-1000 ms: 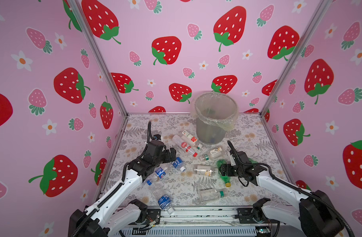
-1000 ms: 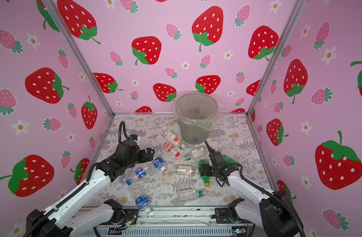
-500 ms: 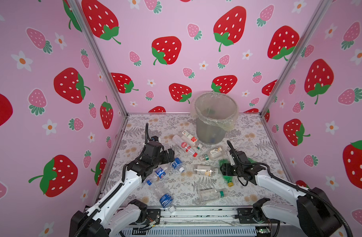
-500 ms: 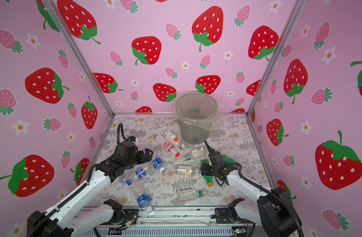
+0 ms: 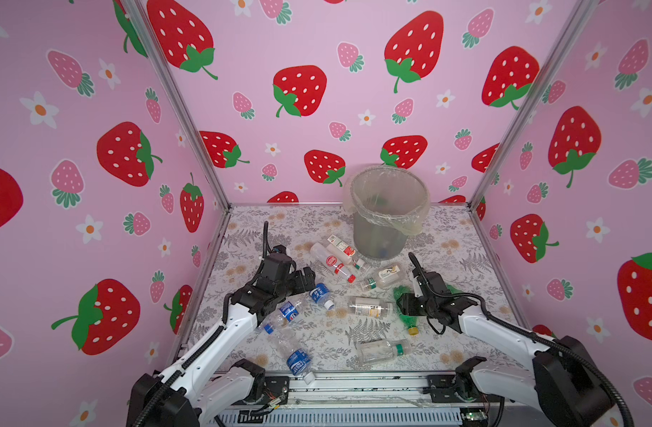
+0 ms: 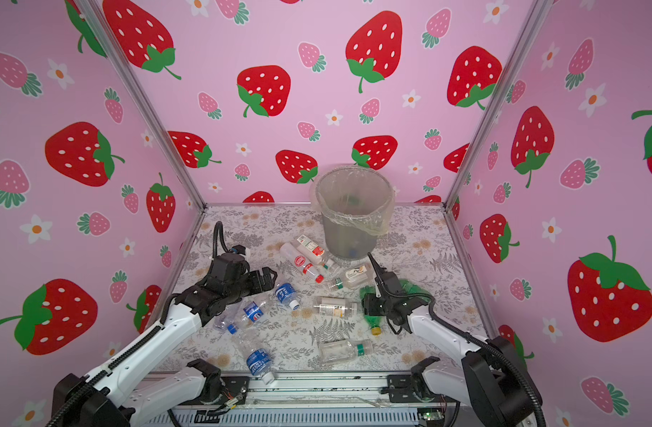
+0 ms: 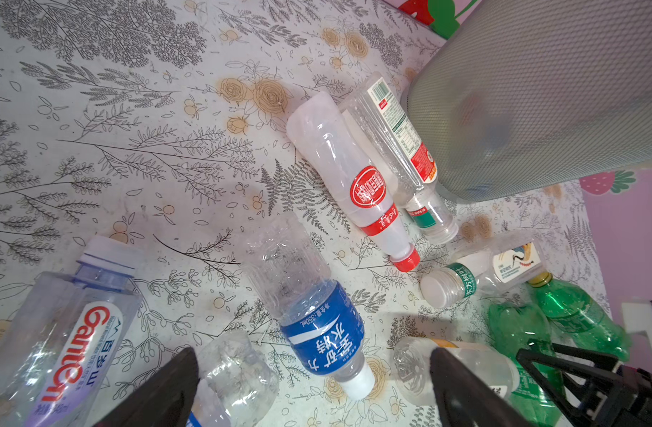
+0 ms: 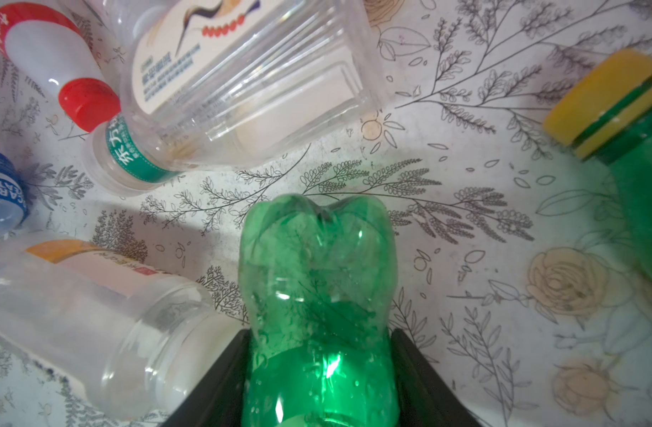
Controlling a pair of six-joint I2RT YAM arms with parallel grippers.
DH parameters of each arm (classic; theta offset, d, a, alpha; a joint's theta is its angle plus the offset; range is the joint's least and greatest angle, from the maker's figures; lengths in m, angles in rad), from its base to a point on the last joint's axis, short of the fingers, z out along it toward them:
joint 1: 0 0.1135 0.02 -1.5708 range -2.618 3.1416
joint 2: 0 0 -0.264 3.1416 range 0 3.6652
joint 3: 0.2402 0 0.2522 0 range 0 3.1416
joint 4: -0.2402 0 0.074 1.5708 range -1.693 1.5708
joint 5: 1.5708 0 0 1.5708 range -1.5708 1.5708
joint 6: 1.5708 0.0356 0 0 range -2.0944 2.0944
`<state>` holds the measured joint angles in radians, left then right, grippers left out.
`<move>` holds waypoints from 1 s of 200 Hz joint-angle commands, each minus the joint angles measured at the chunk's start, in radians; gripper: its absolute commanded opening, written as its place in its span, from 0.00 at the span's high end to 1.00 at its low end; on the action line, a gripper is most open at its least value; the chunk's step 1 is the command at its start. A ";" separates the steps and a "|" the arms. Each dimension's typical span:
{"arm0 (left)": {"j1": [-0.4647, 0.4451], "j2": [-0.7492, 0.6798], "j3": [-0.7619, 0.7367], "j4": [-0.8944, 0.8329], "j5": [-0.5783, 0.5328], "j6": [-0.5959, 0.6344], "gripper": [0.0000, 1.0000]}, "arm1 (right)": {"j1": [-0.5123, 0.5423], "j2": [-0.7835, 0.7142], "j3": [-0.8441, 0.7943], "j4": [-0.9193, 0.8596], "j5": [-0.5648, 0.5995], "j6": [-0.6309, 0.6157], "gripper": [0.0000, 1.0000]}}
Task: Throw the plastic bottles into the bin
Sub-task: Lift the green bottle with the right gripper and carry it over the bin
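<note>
1. In both top views the bin [image 5: 378,236] [image 6: 348,236], grey with a clear liner folded over its rim, stood at about 1 o'clock on the floral table [image 5: 476,255], near the back wall.
2. The plastic bottles [image 5: 381,349] lay on their sides, scattered from the bin's 7 o'clock down to the table's 6 o'clock edge.
3. The right gripper [image 8: 320,332], at the table's 3 o'clock, had its fingers [image 8: 213,399] pinching a green bottle [image 8: 317,266] from both sides at its darker label band. No writing on it was legible.
4. A second green bottle [image 8: 646,177], yellow-capped, lay near it.
5. A clear ribbed bottle [image 8: 243,74] [image 7: 501,270] carried a white label with a crane drawing and a green neck band beginning "东方".
6. The left gripper [image 7: 311,351] [image 5: 305,278], at 9 o'clock, had its fingers spread wide and closed on nothing. A blue-labelled bottle [image 7: 317,321] marked "350mL" lay below it.
7. Beside it lay a bottle [image 7: 58,351] marked "Ganten" in red on a lilac label.
8. A milky red-capped bottle [image 7: 354,177] showed a red oval badge with unreadable white characters. Against it, just beside the bin's base, lay a barcoded bottle [image 7: 398,136].
</note>
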<state>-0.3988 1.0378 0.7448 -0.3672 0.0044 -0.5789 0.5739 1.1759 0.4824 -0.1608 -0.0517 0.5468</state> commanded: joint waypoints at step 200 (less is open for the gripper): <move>0.037 0.012 -0.009 0.004 0.054 -0.041 0.01 | 0.006 -0.489 0.193 -0.053 0.204 -0.090 0.48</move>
<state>-0.3687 1.0428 0.7444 -0.3668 0.0463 -0.6052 0.5743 0.7086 0.6437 -0.2657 0.1505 0.5030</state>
